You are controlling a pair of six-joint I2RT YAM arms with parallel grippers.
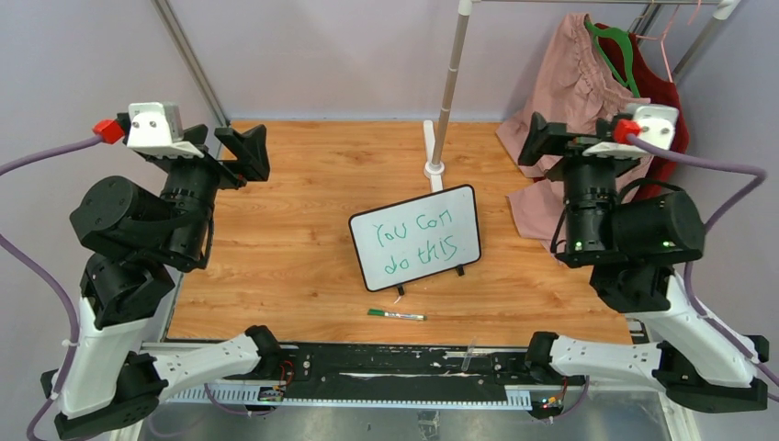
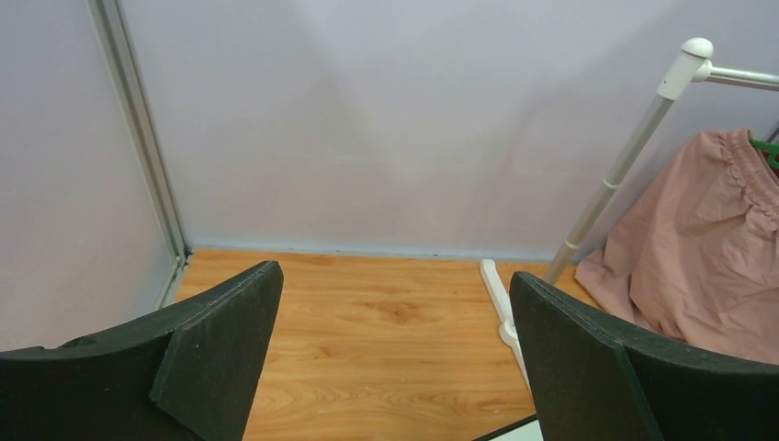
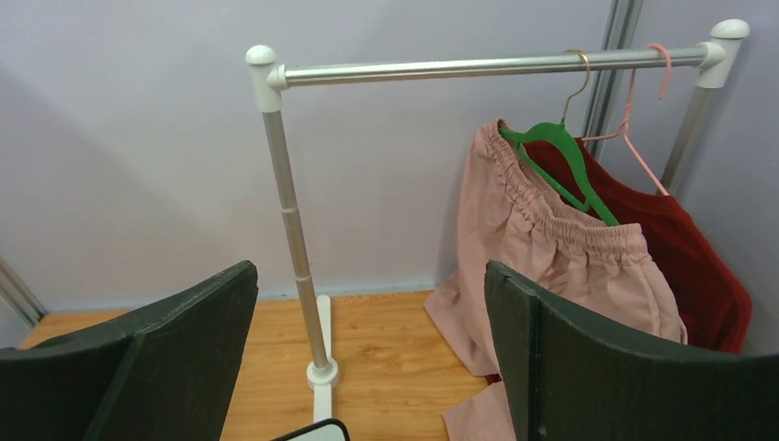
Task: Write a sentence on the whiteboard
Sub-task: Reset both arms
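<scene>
Located whiteboard near centre of counter, propped on 2 small black feet and skewed, right end farther back. Read sentence on its face in green marker, 2 lines: "You can" above "do this". Lettering small but legible from top view only. Caught just 1 whiteboard corner at bottom edge of left wrist view, and 1 whiteboard corner at bottom edge of right wrist view. No writing readable in either.

Noted marker, green at 1 end, lying flat on counter just in front of whiteboard, not touching it, well apart from both arms.

Found left jaws released, spread wide, gripping nothing, raised over far-left counter. Found right jaws released likewise, empty, raised at far right, well apart from whiteboard.

Recorded rack pole standing behind whiteboard, top cut off in top view. Observed pink garment on green hanger, covering most of red garment behind it. Lower folds of both hidden by right arm in top view and by right jaws in wrist view.
</scene>
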